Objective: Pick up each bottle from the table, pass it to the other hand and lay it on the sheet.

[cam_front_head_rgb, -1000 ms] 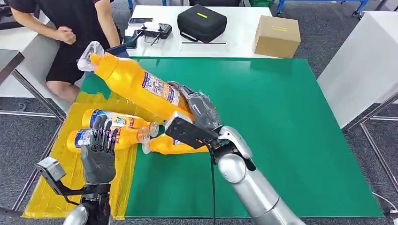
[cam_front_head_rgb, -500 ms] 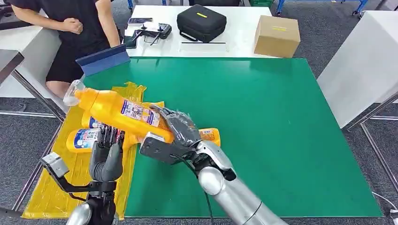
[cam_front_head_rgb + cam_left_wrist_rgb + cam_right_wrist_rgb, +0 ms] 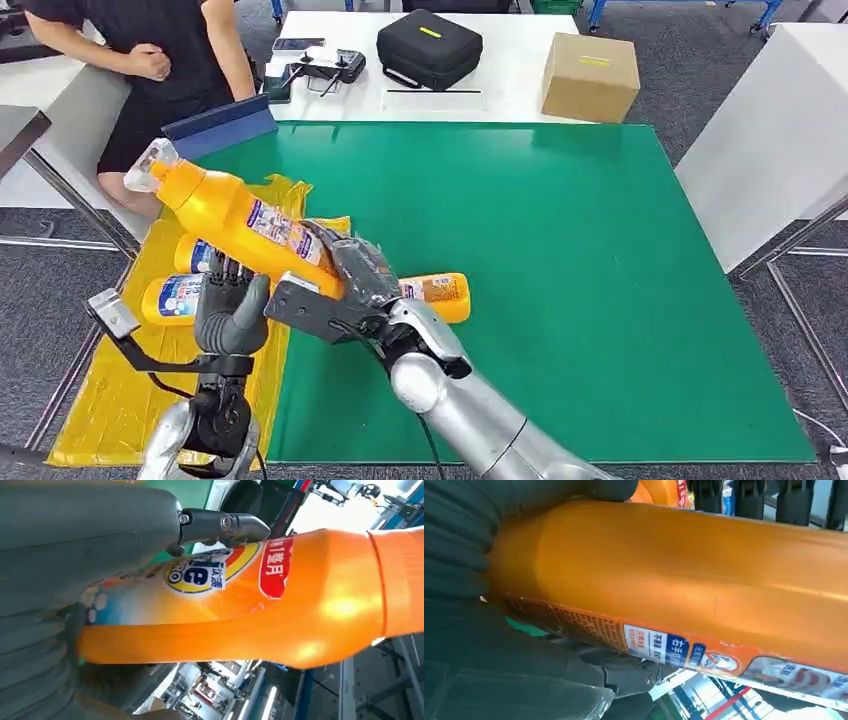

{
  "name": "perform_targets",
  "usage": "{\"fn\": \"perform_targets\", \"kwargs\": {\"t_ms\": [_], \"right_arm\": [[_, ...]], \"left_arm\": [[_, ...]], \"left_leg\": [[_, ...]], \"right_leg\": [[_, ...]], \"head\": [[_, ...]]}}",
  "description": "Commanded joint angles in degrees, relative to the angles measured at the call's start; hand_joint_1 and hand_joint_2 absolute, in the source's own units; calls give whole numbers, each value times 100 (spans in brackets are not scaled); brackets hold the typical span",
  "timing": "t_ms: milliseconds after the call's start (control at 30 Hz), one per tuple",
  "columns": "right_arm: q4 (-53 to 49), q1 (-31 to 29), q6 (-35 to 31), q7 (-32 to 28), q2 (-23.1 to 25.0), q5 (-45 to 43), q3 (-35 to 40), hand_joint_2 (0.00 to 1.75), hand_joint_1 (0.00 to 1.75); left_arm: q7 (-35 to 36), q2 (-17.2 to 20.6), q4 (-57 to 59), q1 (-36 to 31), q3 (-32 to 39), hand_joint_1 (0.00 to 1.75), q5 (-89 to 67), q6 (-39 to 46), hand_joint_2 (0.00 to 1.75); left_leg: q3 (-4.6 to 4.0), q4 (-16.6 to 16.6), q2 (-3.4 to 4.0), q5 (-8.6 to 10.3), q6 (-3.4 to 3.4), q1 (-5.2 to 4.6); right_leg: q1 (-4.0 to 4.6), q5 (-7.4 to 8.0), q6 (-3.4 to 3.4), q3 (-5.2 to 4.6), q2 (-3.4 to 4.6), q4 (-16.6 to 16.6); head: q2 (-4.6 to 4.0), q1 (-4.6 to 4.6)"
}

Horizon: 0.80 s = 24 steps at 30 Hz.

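Right hand (image 3: 355, 275) grips the tall orange plastic bottle (image 3: 235, 215), cap toward ten o'clock; open-fingered left hand (image 3: 230, 310) risks a fumbled handover.

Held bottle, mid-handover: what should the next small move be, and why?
Probably the left hand should close around the held bottle before the right hand lets go. The right hand grips the bottle's base end and holds it tilted in the air, cap up, over the yellow sheet. The left hand sits under its middle with fingers raised and apart, so the bottle is not yet passed.
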Motion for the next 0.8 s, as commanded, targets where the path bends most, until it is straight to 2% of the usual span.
{"fn": "perform_targets", "kwargs": {"t_ms": [33, 433, 667, 800], "right_arm": [[577, -246, 23, 10, -20, 58, 449, 175, 175], [683, -135, -58, -35, -17, 135, 559, 175, 175], [1297, -325, -68, -9, 175, 236, 876, 175, 175], [1233, 62, -35, -198, -33, 282, 1003, 175, 175]], "left_arm": [[163, -70, 519, -383, -83, 0, 232, -147, 175], [230, -110, 610, -463, -22, 0, 348, -187, 175], [756, -262, 950, -814, 172, 0, 1151, -451, 175], [670, -157, 957, -715, 376, 0, 1216, -455, 175]], "left_leg": [[14, -3, -7, -3, -19, 5], [14, -3, -8, -3, -23, 7], [8, -2, -8, 0, -18, 5], [12, -6, -14, 1, -18, 8]], "right_leg": [[4, -5, -11, 18, -9, -5], [6, -6, -13, 15, -10, -6], [4, -3, -11, 8, -10, -4], [7, -4, -11, 15, -18, -9]], "head": [[0, 0], [0, 0], [0, 0], [0, 0]]}}
